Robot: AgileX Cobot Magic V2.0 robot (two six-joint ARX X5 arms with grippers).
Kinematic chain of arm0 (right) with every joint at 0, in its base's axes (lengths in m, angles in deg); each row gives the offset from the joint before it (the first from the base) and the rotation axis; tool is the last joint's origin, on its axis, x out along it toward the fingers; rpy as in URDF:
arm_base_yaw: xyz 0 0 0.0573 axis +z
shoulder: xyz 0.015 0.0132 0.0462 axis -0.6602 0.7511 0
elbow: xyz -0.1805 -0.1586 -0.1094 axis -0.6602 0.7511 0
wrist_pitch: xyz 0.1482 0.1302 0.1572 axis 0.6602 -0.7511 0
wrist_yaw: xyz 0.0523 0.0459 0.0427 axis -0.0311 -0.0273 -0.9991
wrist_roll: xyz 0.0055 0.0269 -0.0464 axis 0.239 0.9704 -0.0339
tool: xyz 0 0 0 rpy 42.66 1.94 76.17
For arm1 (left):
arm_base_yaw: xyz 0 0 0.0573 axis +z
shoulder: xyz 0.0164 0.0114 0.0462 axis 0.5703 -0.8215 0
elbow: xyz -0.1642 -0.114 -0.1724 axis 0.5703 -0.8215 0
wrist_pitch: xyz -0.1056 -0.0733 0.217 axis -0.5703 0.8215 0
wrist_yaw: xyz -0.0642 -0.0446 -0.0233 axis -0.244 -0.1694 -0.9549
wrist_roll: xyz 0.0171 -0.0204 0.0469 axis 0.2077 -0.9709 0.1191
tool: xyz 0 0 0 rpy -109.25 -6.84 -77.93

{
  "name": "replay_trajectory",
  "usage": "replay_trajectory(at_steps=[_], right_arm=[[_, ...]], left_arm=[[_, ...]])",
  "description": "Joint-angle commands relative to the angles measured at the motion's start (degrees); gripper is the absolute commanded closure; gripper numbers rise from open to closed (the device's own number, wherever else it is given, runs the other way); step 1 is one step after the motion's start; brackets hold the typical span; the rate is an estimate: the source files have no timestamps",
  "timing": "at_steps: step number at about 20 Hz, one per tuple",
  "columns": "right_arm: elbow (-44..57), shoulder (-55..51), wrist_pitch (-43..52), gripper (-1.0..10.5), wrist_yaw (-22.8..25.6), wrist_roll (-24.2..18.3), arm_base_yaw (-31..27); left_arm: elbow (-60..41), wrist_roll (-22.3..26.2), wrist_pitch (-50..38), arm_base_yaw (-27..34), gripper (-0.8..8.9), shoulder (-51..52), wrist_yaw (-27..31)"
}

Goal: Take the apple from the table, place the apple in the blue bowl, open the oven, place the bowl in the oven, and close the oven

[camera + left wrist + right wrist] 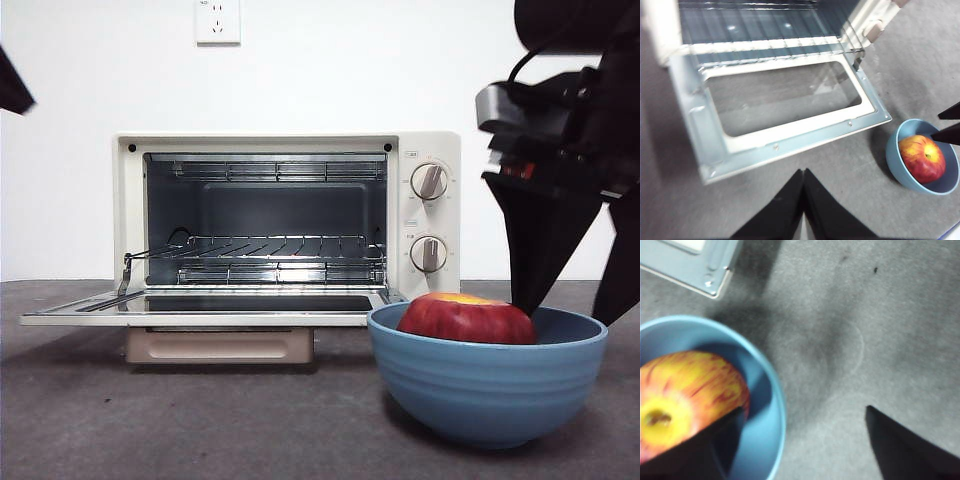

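Observation:
The red and yellow apple lies in the blue bowl, which stands on the table just right of the oven's front. The cream oven is open, its glass door folded down flat. My right gripper is open and straddles the bowl's right rim, one jaw inside beside the apple, the other outside. My left gripper is shut on nothing, above the table in front of the door.
A wire rack sits inside the oven cavity. Two knobs are on the oven's right panel. The door's corner lies close to the bowl. A white wall with a socket stands behind.

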Motion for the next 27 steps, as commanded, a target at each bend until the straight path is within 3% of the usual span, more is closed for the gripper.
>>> replay_trajectory(at_steps=[1, 5, 14, 21, 27], right_arm=[[0.0, 2.1, 1.2, 7.0, -1.0, -0.6, 0.4], [0.1, 3.9, 2.3, 7.6, -3.4, -0.8, 0.8], [1.9, 3.9, 2.1, 9.4, -4.0, -0.4, 1.9], [0.9, 1.7, 2.2, 9.4, -6.5, 2.7, 2.3], [-8.4, 0.7, 0.9, 9.4, -6.7, 7.7, 4.5]], left_arm=[[0.4, -0.1, 0.9, 0.5, 8.06, 2.0, 0.0], [0.4, -0.2, 2.4, 0.4, 8.06, 4.5, 0.0], [0.4, -0.2, 3.8, 0.4, 8.06, 5.5, 0.0], [0.4, -0.2, 3.8, 0.4, 8.07, 5.5, 0.0], [0.4, -0.1, 3.5, 0.4, 8.06, 5.5, 0.0]])
